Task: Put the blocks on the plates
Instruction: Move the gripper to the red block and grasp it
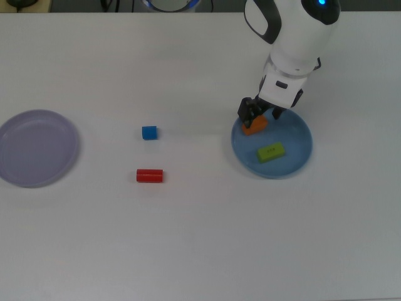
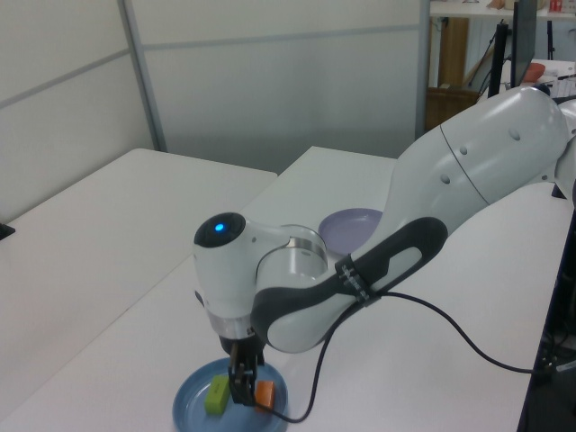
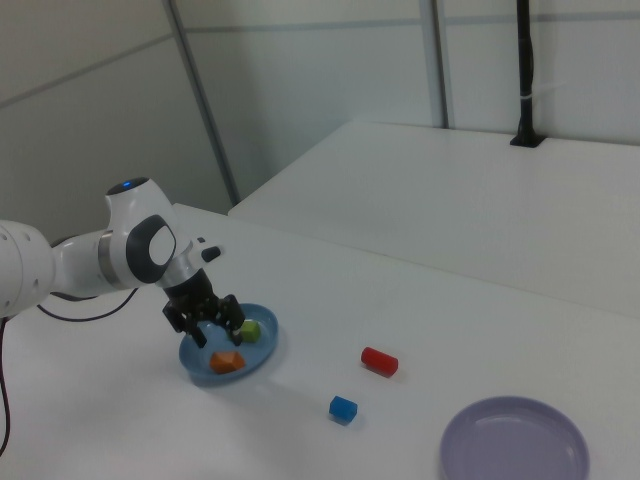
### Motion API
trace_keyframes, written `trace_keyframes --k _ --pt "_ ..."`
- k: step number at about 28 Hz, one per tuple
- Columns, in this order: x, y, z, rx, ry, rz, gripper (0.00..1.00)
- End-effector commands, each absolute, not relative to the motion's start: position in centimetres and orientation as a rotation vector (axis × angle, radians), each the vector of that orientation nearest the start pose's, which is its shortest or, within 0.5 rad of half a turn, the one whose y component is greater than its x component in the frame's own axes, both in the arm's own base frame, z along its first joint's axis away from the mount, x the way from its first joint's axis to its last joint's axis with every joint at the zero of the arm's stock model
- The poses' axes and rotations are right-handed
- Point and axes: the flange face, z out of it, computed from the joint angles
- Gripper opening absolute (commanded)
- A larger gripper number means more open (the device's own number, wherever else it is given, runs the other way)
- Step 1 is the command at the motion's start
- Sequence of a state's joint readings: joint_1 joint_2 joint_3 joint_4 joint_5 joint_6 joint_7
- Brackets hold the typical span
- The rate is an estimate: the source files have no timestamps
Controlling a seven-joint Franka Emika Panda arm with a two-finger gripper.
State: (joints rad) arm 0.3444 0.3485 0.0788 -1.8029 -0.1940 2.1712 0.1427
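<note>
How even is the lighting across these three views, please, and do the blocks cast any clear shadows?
Top view: flat and even on the white table; the red cylinder and blue cube cast barely any shadow. Left view: the arm hides much of the blue plate. Right view: soft light, faint shadow beside the lavender plate.

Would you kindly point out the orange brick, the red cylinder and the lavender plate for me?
orange brick (image 3: 226, 362), right view, its top face.
red cylinder (image 1: 150, 176), top view, middle of its side.
lavender plate (image 1: 37, 148), top view, bare middle of its floor.
</note>
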Motion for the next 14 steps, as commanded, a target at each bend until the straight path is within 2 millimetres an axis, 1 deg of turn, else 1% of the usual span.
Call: trace_keyframes --k 1,3,6,7,10,11,12,14 --pt "61.7 18.8 39.3 -3.246 -0.485 -0.167 1.0" --pt "62.4 16.3 39.8 -3.252 -0.455 -0.168 1.0" --pt "63.4 12.2 39.8 -3.236 -0.381 -0.158 1.0" --pt "63.8 10.0 39.7 -3.209 -0.347 -0.148 1.0" --pt "64.3 6.3 39.6 -3.168 -0.279 -0.136 1.0" --pt "64.4 5.2 39.4 -3.151 -0.244 -0.13 1.0" --pt "64.6 3.6 38.9 -3.118 -0.178 -0.125 1.0" --pt "65.0 2.5 37.9 -3.104 -0.131 -0.133 1.0"
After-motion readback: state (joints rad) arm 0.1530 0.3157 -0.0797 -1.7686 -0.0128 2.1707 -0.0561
